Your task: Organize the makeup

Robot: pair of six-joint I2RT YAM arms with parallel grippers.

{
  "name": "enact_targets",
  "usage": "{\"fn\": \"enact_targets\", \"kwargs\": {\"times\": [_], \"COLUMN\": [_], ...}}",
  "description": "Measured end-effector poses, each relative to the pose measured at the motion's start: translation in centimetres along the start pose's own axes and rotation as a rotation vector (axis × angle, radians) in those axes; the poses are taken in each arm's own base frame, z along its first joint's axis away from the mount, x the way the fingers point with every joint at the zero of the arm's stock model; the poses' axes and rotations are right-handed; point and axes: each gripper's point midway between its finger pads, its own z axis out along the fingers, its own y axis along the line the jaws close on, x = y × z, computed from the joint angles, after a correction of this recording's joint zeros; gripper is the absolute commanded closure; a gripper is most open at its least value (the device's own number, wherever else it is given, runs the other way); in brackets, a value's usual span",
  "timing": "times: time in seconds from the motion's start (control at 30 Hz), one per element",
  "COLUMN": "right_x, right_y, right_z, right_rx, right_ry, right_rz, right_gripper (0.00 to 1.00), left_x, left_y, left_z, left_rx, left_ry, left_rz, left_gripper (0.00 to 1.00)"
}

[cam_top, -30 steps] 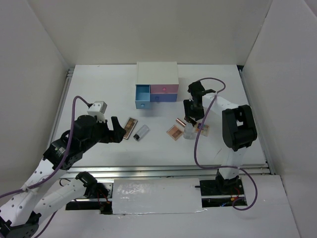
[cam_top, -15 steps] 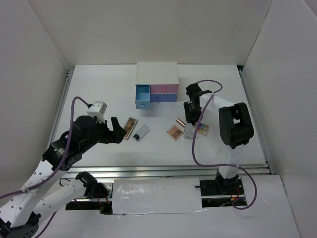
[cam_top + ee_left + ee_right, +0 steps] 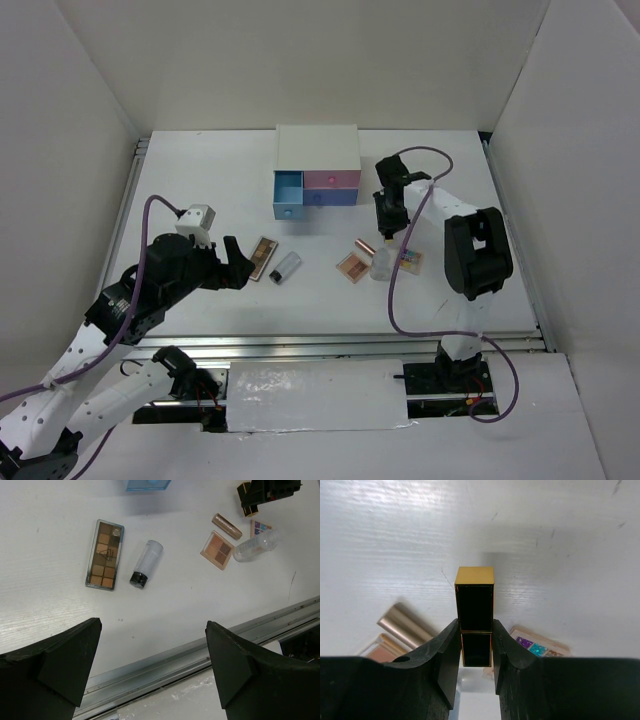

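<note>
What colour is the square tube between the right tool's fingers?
The tube is black with a gold end; right wrist view shows it best.

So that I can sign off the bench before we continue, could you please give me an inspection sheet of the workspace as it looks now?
Surface: white table, faint scuffs.
Job's things: long brown palette, black-capped bottle, pinkish palette, rose-gold tube, clear bottle and multicolour palette lie loose; black-and-gold lipstick is in the right gripper.
Clutter: nothing seen.
Grippers: left gripper open, holding nothing; right gripper closed on the lipstick.
Cables: a purple cable loops beside each gripper.
Surroundings: white drawer box at the back, blue drawer pulled out; white walls.
</note>
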Motion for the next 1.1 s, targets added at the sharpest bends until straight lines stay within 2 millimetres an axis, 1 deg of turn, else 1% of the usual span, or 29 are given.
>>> {"fn": "enact_targets", "kwargs": {"times": [0.07, 0.17, 0.23, 0.3, 0.37, 0.4, 0.47, 0.5, 0.6, 0.67, 0.7, 0.8, 0.9, 0.93, 0.97, 1.03, 1.1], "right_x": [-1.1, -3.3, -5.0, -6.6, -7.9, -8.1, -8.5, -8.7, -9.5, -9.9, -10.1, -11.0, -13.1, -13.9, -14.3, -14.7, -14.6], "right_y": [-0.1, 0.2, 0.8, 2.0, 4.3, 5.3, 8.5, 10.5, 15.2, 18.0, 19.0, 21.0, 23.1, 23.8, 24.3, 25.1, 25.7], "right_z": [-0.9, -3.1, -5.0, -7.1, -9.5, -10.3, -12.7, -14.2, -17.6, -19.3, -20.0, -21.0, -21.3, -21.0, -20.5, -18.8, -17.1], "right_rx": [0.005, -0.006, -0.023, -0.058, -0.133, -0.164, -0.266, -0.33, -0.488, -0.586, -0.626, -0.694, -0.728, -0.737, -0.739, -0.728, -0.71], "right_ry": [-0.035, -0.108, -0.163, -0.229, -0.298, -0.318, -0.371, -0.399, -0.471, -0.503, -0.512, -0.521, -0.539, -0.545, -0.54, -0.518, -0.489], "right_rz": [0.005, 0.016, 0.019, 0.018, 0.011, 0.006, -0.009, -0.017, -0.016, 0.0, 0.016, 0.066, 0.111, 0.126, 0.137, 0.156, 0.168], "right_gripper": [0.74, 0.74, 0.74, 0.73, 0.73, 0.73, 0.73, 0.73, 0.73, 0.72, 0.72, 0.71, 0.7, 0.7, 0.69, 0.66, 0.63], "left_x": [0.0, 0.0, 0.0, 0.0, -0.1, -0.1, -0.2, -0.3, -0.5, -0.7, -0.8, -1.0, -1.1, -1.1, -1.1, -1.1, -1.0], "left_y": [0.0, 0.0, 0.0, 0.1, 0.2, 0.2, 0.4, 0.5, 0.7, 0.8, 0.8, 1.0, 1.1, 1.1, 1.1, 1.1, 1.1], "left_z": [0.0, 0.0, 0.0, 0.0, 0.0, 0.0, -0.1, -0.1, -0.3, -0.5, -0.6, -0.7, -0.8, -0.8, -0.8, -0.8, -0.8], "left_rx": [0.0, -0.001, -0.001, -0.004, -0.008, -0.011, -0.021, -0.025, -0.035, -0.04, -0.042, -0.048, -0.05, -0.052, -0.053, -0.053, -0.053], "left_ry": [0.0, -0.001, -0.001, -0.002, -0.006, -0.007, -0.014, -0.018, -0.034, -0.047, -0.052, -0.065, -0.071, -0.071, -0.07, -0.07, -0.069], "left_rz": [0.0, 0.0, 0.0, 0.0, -0.001, -0.001, -0.003, -0.004, -0.008, -0.011, -0.012, -0.014, -0.015, -0.015, -0.015, -0.015, -0.014], "left_gripper": [0.01, 0.01, 0.01, 0.01, 0.0, 0.0, 0.0, 0.01, 0.01, 0.01, 0.01, 0.0, 0.01, 0.01, 0.01, 0.01, 0.01]}}
